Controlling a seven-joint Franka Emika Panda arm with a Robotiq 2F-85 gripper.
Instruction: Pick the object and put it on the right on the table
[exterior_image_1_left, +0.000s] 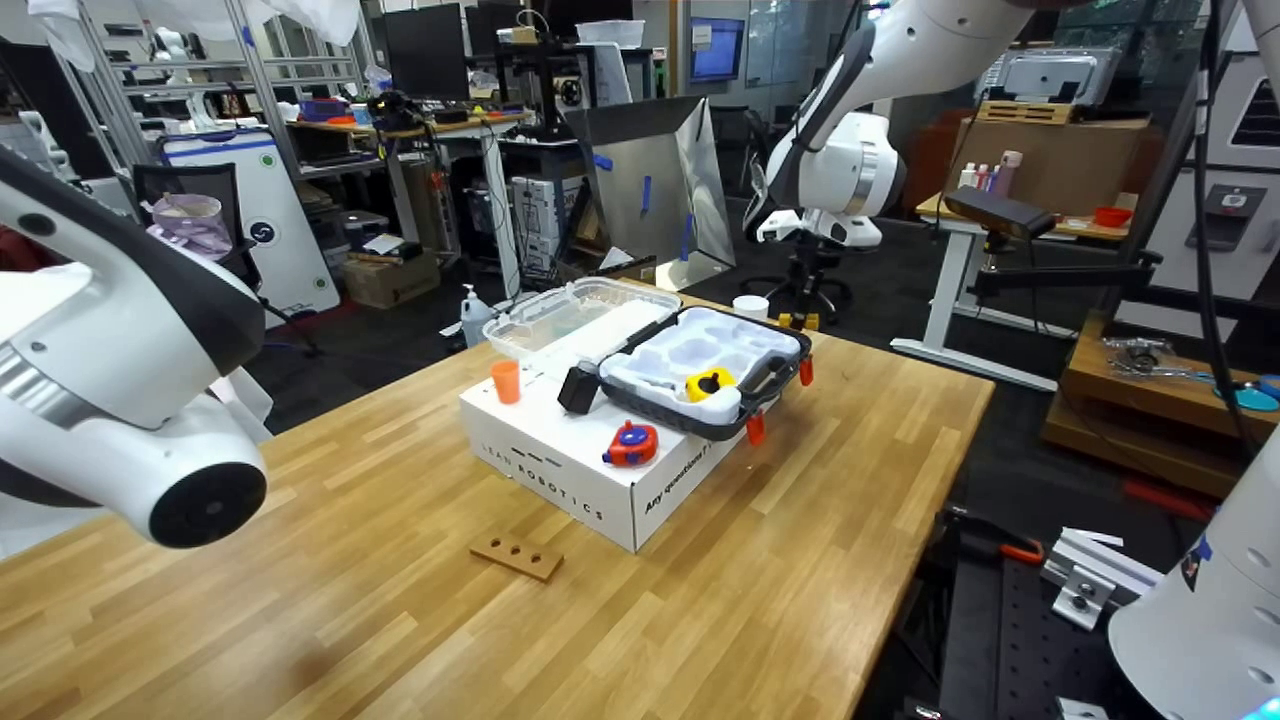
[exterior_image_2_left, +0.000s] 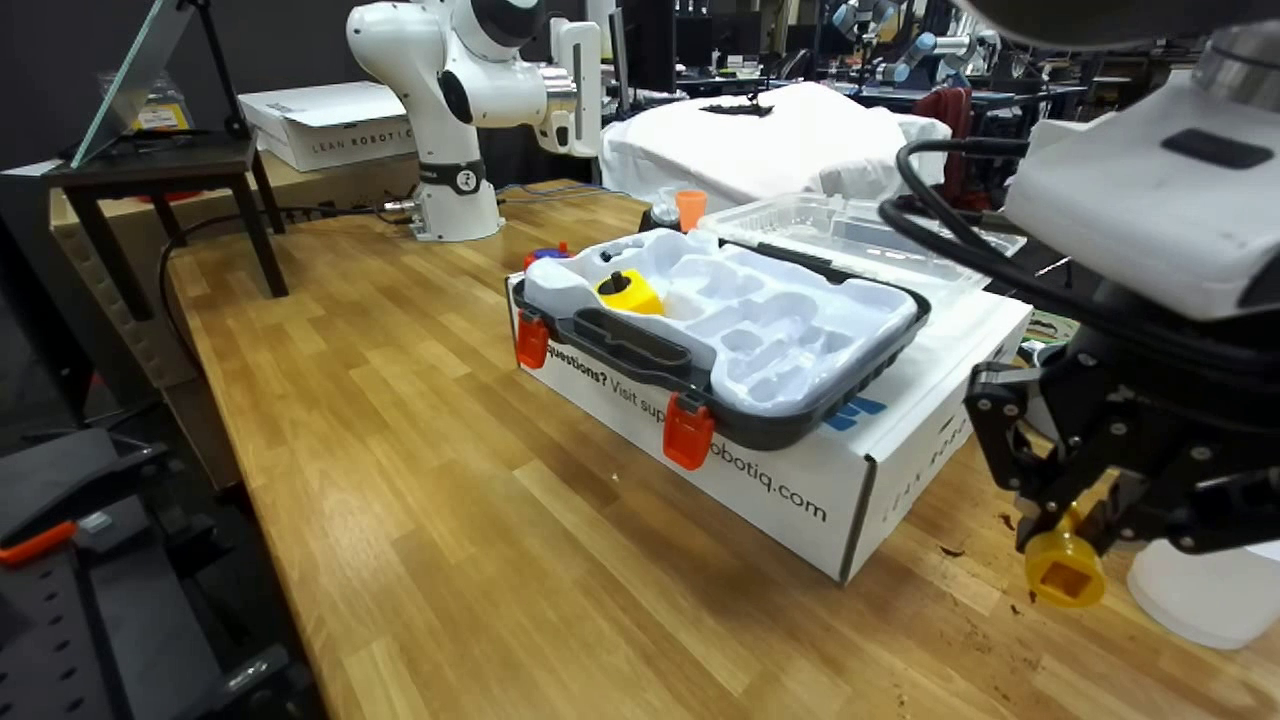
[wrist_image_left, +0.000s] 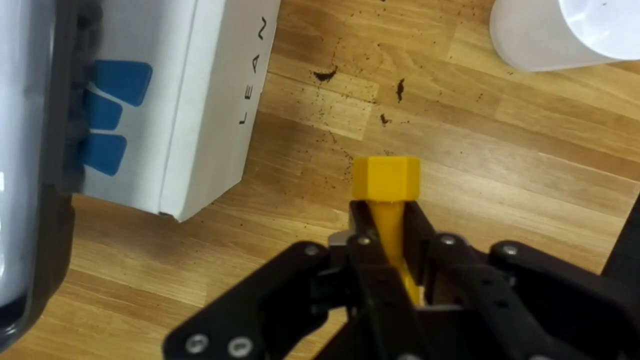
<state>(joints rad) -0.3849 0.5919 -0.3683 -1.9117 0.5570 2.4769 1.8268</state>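
Observation:
The object (wrist_image_left: 386, 179) is a small yellow-orange peg with a wider hexagonal head. My gripper (wrist_image_left: 385, 215) is shut on its narrow shaft, with the head past the fingertips. In an exterior view the gripper (exterior_image_2_left: 1070, 525) holds the object (exterior_image_2_left: 1066, 575) head down near the front corner of the white box; I cannot tell how far it is from the table. In an exterior view the object (exterior_image_1_left: 797, 321) shows small at the table's far end, below the arm. The wooden table (exterior_image_1_left: 350, 610) also shows in an exterior view (exterior_image_2_left: 420, 500).
A white box (exterior_image_1_left: 555, 480) bears an open black case (exterior_image_2_left: 800, 425) with a yellow-and-black item, a red-blue piece (exterior_image_1_left: 632, 443) and an orange cup (exterior_image_1_left: 506, 382). A white container (wrist_image_left: 530, 35) stands beside my gripper. A tan strip (exterior_image_1_left: 517, 556) lies on the table. A second arm (exterior_image_1_left: 110, 380) stands opposite.

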